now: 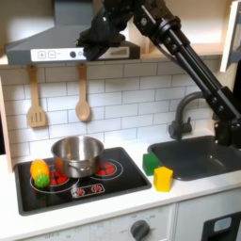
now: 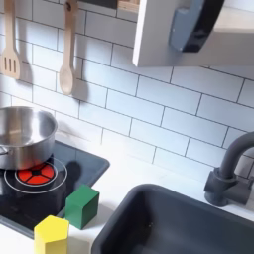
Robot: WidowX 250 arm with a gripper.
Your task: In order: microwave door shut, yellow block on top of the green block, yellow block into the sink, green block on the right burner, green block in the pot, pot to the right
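The range hood [image 2: 167, 32] hangs high above the counter with the gripper [image 1: 94, 40] up against it, jaw state impossible to tell, while the yellow block [image 1: 164, 178] waits far below beside the sink [image 1: 202, 156].

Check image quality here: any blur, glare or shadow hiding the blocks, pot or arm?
In the first exterior view, the frame is soft and low-resolution; the gripper is a dark blur up high, jaws unreadable. The pot shows bright reflections. In the second exterior view, lighting is even; the green block and yellow block are clear, casting soft shadows.
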